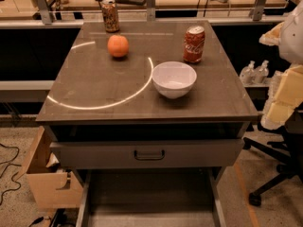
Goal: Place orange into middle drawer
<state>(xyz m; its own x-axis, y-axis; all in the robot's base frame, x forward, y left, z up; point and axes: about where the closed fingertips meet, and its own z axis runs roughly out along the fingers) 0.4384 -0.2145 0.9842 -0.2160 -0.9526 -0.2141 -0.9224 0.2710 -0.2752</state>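
vivid orange [118, 46], white bowl [173, 91], red soda can [193, 44], grey middle drawer [147, 195], cream-yellow gripper [284, 98] at right edge

A glossy brown bench [94, 84] is seen. An orange [118, 46] is set on it at back left, a patterned can [111, 15] at the back edge, a red soda can [193, 44] at back right, and a white bowl [174, 79] just in front of that can. The end effector [283, 98] is held beyond the right edge.

Orange [118, 46]: round, resting back-left on the tabletop. Middle drawer [149, 200]: grey, pulled open, near, below it. Gripper [282, 103]: right edge, well apart.
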